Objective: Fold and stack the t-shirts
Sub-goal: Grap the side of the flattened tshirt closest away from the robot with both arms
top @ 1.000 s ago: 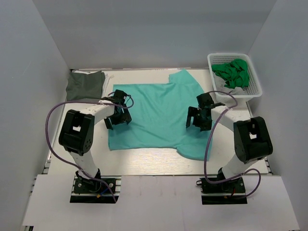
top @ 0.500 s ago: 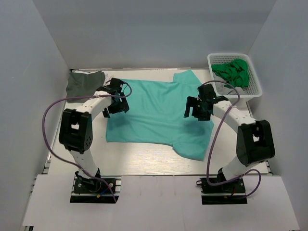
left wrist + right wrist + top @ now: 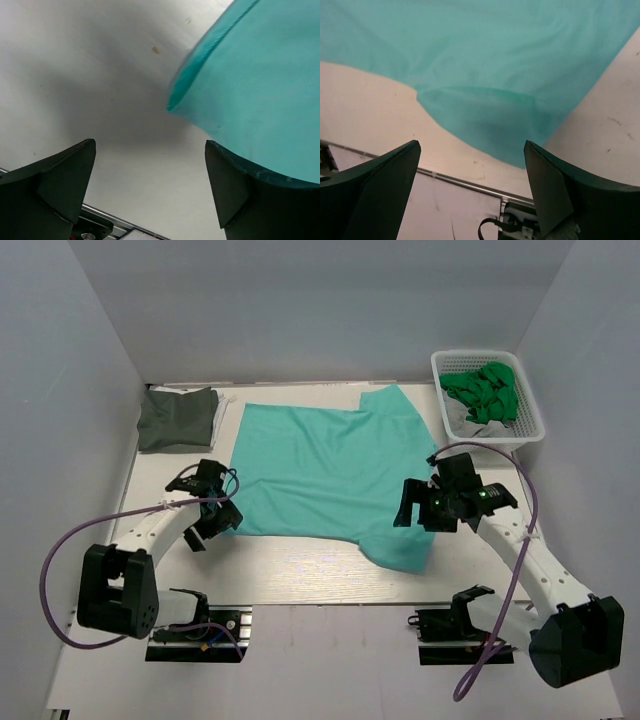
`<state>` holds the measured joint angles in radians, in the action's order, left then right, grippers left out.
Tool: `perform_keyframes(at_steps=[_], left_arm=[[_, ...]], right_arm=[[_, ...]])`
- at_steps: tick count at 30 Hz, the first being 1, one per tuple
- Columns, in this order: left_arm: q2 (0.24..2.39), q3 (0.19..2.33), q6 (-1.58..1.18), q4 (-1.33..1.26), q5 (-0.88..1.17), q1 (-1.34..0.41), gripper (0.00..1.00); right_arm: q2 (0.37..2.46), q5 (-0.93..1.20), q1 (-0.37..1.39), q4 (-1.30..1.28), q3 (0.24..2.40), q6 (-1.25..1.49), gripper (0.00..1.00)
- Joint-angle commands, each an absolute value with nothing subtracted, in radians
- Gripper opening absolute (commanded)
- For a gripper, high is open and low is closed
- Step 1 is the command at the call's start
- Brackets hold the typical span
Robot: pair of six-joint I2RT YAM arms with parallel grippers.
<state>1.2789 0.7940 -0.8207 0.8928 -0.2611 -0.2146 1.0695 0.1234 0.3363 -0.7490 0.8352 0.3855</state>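
A teal t-shirt [image 3: 325,465] lies spread flat on the table, with its near-right sleeve [image 3: 405,545] pointing toward the near edge. A dark grey-olive t-shirt [image 3: 178,418] lies folded at the far left. My left gripper [image 3: 212,523] hovers open just off the teal shirt's near-left corner. In the left wrist view that corner [image 3: 250,85] lies ahead of the left gripper [image 3: 150,185], with bare table between the fingers. My right gripper [image 3: 420,510] stands open over the near-right sleeve. The right wrist view shows that sleeve [image 3: 490,122] ahead of the right gripper [image 3: 472,185], which holds nothing.
A white basket [image 3: 528,405] at the far right holds crumpled green cloth [image 3: 485,390]. Grey walls enclose the table on the left, back and right. The table's near edge rail [image 3: 470,182] shows below the sleeve. A purple cable loops off each arm.
Both arms have drawn back toward the near edge, the left off the shirt's left side to its near-left corner, the right to the near sleeve. The teal shirt lies flatter. Both grippers stayed open.
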Motion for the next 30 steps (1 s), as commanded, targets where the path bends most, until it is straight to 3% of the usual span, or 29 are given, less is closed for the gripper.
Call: perform_keyframes(at_steps=[1, 15, 18, 19, 22, 23, 30], left_arm=[[1.284, 0.752, -0.868, 0.792, -0.195, -0.198, 1.0], [1.453, 0.686, -0.85, 0.6, -0.132, -0.156, 0.65], [1.462, 0.686, -0.834, 0.571, -0.114, -0.156, 0.44], [1.462, 0.686, -0.834, 0.571, -0.104, -0.156, 0.28], [1.462, 0.686, -0.824, 0.571, -0.086, -0.156, 0.11], [1.451, 0.686, -0.824, 0.571, -0.086, -0.156, 0.0], [1.433, 0.676, -0.796, 0.561, -0.072, -0.156, 0.0]], right_arm=[[1.004, 0.19, 0.342, -0.856, 0.805, 0.406, 0.9], [0.949, 0.184, 0.35, -0.911, 0.67, 0.48, 0.9], [0.985, 0.153, 0.37, -0.901, 0.641, 0.486, 0.9], [1.002, 0.149, 0.38, -0.888, 0.637, 0.486, 0.9], [1.026, 0.129, 0.397, -0.841, 0.611, 0.495, 0.9], [1.04, 0.117, 0.405, -0.836, 0.603, 0.505, 0.9], [1.136, 0.066, 0.437, -0.692, 0.592, 0.561, 0.9]])
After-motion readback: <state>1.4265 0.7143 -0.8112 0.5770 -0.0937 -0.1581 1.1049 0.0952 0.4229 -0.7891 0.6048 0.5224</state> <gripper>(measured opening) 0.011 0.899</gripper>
